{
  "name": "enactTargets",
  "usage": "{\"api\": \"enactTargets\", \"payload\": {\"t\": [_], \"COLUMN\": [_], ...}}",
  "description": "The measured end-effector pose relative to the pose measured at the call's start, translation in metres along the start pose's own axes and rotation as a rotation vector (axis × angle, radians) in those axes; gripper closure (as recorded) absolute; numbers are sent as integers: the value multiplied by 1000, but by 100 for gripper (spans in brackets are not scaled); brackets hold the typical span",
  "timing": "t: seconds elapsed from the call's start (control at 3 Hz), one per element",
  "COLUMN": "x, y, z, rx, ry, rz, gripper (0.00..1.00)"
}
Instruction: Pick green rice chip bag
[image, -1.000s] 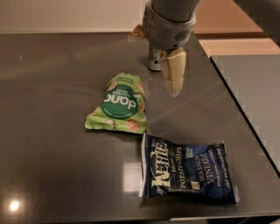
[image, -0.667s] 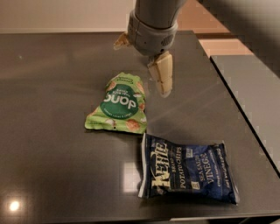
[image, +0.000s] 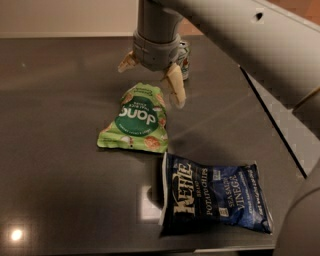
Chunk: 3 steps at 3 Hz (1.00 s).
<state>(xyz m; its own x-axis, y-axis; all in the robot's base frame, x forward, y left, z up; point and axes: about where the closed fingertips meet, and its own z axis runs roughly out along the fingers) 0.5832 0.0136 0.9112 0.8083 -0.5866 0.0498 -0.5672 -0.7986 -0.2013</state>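
Gripper (image: 151, 77) upper centre, fingers spread wide, above top edge of green rice chip bag (image: 135, 120) lying flat mid-frame. Risk: right finger drops beside pouch edge, closes on air; slick flat pouch skids toward Kettle bag (image: 215, 200).

My gripper (image: 150, 84) hangs over the far end of the small light-green rice chip pouch (image: 136, 120), fingers (image: 175, 87) spread apart, one towards each far corner. They don't touch it. The pouch lies flat near the middle of the dark flat desk (image: 55, 110). The larger dark blue foil Kettle chip bag (image: 212, 200) lies flat nearer the camera, right in view, its corner just beside the pouch's near right corner. A small metal can (image: 184, 60) stands behind my wrist, mostly hidden.
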Motion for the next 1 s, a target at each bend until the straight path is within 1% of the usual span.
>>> {"api": "enactTargets", "payload": {"t": [0.33,0.67,1.0], "x": [5,0,-6], "y": [-15,-16,-14], "z": [27,51,67], "rx": [-19,-49,-96], "ry": [-30,-52,-65], "rz": [-51,-96,-129], "gripper": [0,0,16]}}
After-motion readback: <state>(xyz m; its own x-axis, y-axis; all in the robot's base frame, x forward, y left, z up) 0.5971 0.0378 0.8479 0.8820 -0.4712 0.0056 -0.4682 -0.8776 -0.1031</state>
